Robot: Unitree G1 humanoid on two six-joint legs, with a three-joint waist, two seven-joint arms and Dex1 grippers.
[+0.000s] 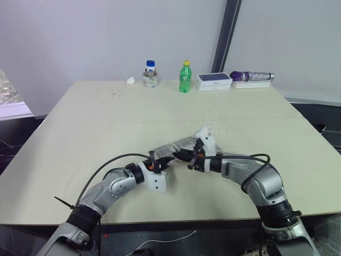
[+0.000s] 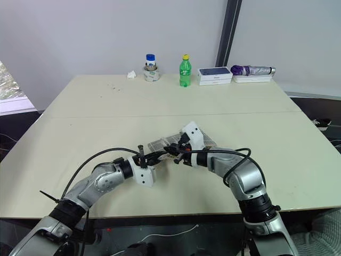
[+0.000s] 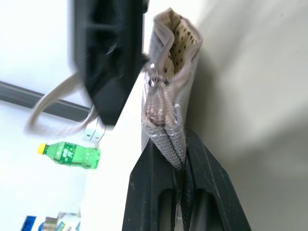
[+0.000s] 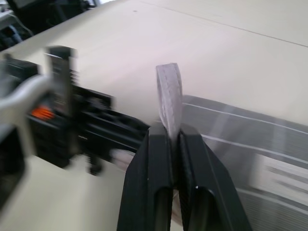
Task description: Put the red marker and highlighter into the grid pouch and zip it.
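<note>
Grid pouch (image 2: pixel 184 142) between 2 level, seemingly clamped grippers

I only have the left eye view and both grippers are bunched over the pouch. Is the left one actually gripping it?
Observer: Yes. In the left wrist view the left gripper is shut on one end of the pouch.
Operator: What about the right one?
Observer: In the right wrist view the right gripper is shut on a grey tab that stands up at the pouch's edge.
Operator: Is the pouch zipped?
Observer: Not fully. The left wrist view shows its mouth gaping at the end away from the left gripper.
</note>
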